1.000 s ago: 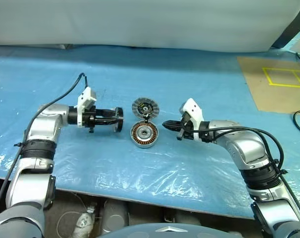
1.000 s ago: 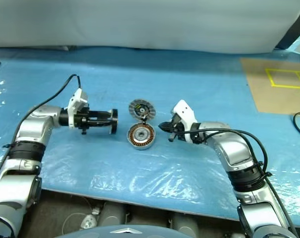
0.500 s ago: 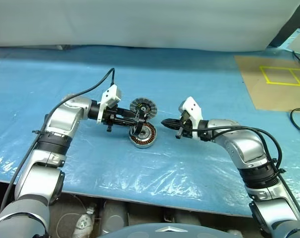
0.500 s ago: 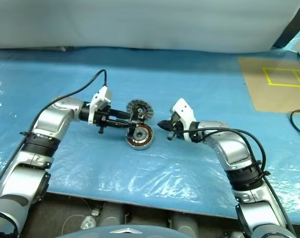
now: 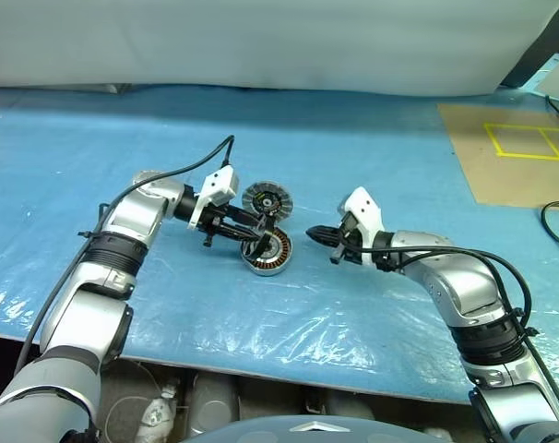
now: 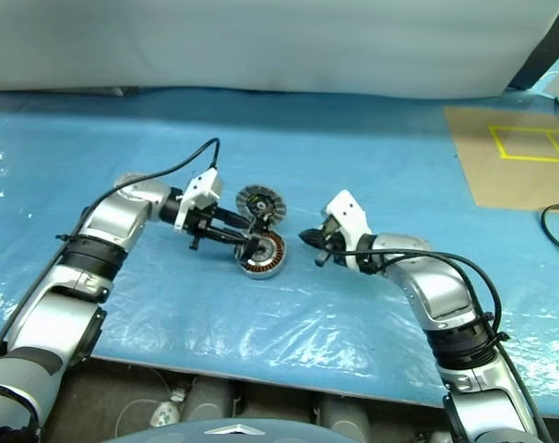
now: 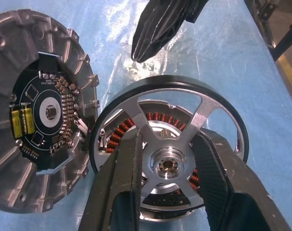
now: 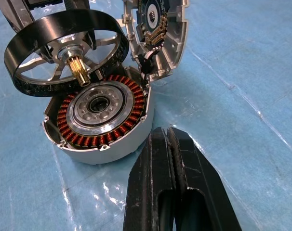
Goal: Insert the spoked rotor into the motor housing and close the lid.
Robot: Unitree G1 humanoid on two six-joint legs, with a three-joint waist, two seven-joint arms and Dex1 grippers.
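Holding the rotor (image 8: 64,45) tilted just above the housing (image 8: 100,118), the left gripper (image 5: 254,234) has its 2 fingers (image 7: 119,185) clamped on the spokes. Rotor's brass shaft hangs over the housing's centre, not yet seated. Lid (image 5: 269,198) stands open at the housing's far edge, touching it. Right gripper (image 5: 315,233) hovers just right of the housing, fingers pressed together, empty. Count: 1 rotor, 1 housing, 1 lid. Blue sheet (image 5: 372,157) lies open all round. Brown board (image 5: 515,161) with yellow square sits far right, well apart.
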